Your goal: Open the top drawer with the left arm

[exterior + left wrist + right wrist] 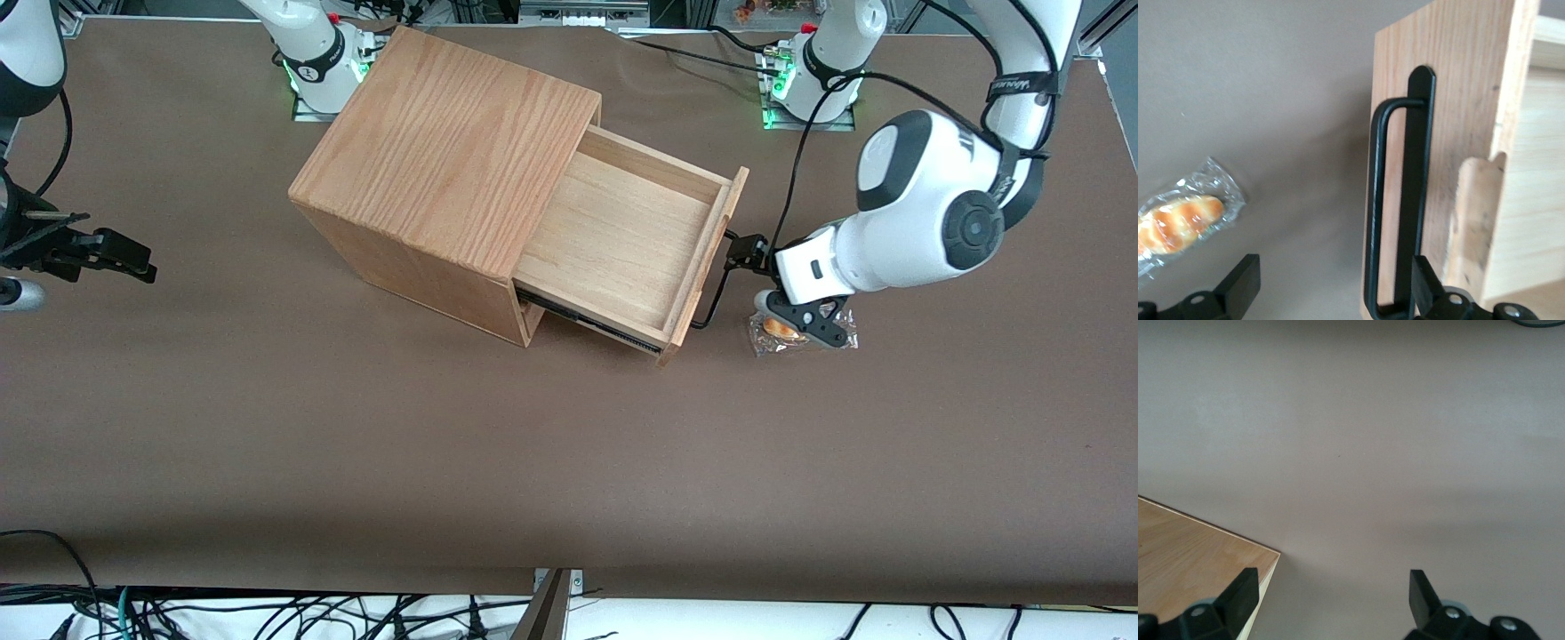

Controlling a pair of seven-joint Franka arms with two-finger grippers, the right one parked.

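Shallow light-wood top drawer (622, 240): drawn well out of oak-grain cabinet (444, 169), mid-bench. Long black metal bar handle (1395, 207): just beside left arm's short black end effector (742, 253), fingers spread wide, gripping nothing. Step: pull apparently complete; next, retreat clear.

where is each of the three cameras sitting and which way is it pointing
Front view: high, facing both arms, looking down on the brown table, the oak-grain box and its pulled-out light-wood top drawer; the white left arm shows.
Left wrist view: on the left arm, facing the drawer's black bar handle; the open black gripper shows, one finger at the bar.
Right wrist view: on the parked arm, facing table and a box corner.
Shared: front and left wrist both show the wrapped bread roll.
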